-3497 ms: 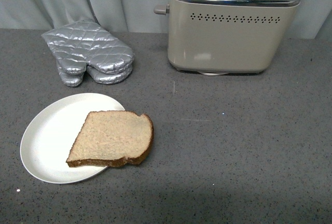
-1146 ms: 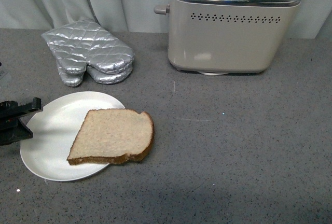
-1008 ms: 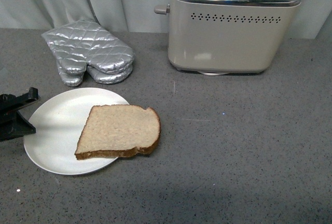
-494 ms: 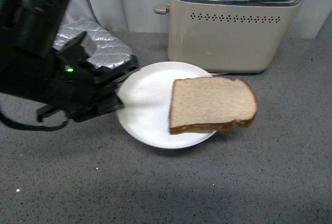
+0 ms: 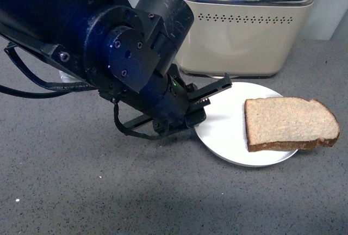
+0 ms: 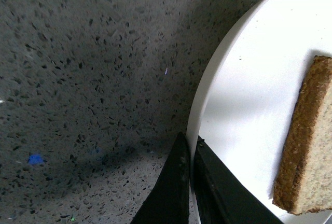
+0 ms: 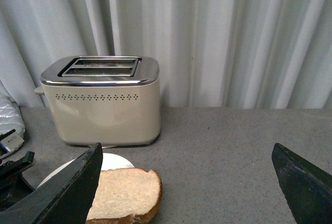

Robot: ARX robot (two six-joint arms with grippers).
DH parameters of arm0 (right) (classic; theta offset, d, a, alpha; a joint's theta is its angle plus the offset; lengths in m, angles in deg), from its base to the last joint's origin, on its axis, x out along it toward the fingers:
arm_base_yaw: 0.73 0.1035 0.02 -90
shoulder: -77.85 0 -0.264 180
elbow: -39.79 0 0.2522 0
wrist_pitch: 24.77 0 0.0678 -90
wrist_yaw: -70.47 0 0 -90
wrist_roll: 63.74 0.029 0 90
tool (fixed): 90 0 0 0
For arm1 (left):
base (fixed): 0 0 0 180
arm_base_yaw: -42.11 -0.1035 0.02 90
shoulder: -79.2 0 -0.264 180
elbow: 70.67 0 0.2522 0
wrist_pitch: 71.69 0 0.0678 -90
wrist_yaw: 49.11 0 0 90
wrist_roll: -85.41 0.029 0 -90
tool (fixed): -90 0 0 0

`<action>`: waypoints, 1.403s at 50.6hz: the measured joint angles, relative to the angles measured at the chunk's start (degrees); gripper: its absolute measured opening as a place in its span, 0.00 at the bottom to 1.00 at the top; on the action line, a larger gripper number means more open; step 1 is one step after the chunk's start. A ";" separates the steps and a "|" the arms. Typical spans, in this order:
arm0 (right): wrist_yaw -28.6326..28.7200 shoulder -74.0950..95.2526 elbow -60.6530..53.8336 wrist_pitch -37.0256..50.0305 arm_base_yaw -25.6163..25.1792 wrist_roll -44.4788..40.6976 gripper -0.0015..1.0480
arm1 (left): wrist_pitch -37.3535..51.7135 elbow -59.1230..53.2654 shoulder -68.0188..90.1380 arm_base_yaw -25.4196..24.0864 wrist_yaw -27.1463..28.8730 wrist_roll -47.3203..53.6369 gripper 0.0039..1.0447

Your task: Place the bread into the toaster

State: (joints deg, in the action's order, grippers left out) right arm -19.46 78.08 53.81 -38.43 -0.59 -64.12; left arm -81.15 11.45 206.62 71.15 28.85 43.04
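Note:
The bread (image 5: 288, 123) lies on the right half of a white plate (image 5: 225, 129), overhanging its right rim, in front of the beige toaster (image 5: 244, 28). My left gripper (image 5: 209, 96) is shut on the plate's left rim; the left wrist view shows its fingers (image 6: 179, 182) pinching the plate's rim (image 6: 207, 94), with the bread's crust (image 6: 303, 146) beside. My right gripper (image 7: 189, 182) is open and empty, out of the front view. The right wrist view shows it above the counter, facing the bread (image 7: 124, 195) and the toaster (image 7: 101, 102), whose two slots are empty.
The left arm's black body (image 5: 98, 44) fills the left and middle of the front view and hides the silver oven mitt, of which an edge (image 7: 8, 117) shows in the right wrist view. A pale curtain (image 7: 233, 37) hangs behind the grey counter (image 5: 136, 191).
My left gripper took the plate's rim and carried plate and bread rightwards above the counter, from the front left to in front of the toaster. The left arm now covers the mitt.

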 joint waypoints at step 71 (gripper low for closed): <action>-0.02 0.00 0.00 0.00 0.00 0.00 0.91 | 54.99 -66.60 -65.90 -16.17 24.52 39.87 0.42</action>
State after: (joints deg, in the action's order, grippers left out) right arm -19.48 78.08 53.81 -38.43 -0.59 -64.12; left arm -26.16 -55.15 140.72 54.98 53.38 82.91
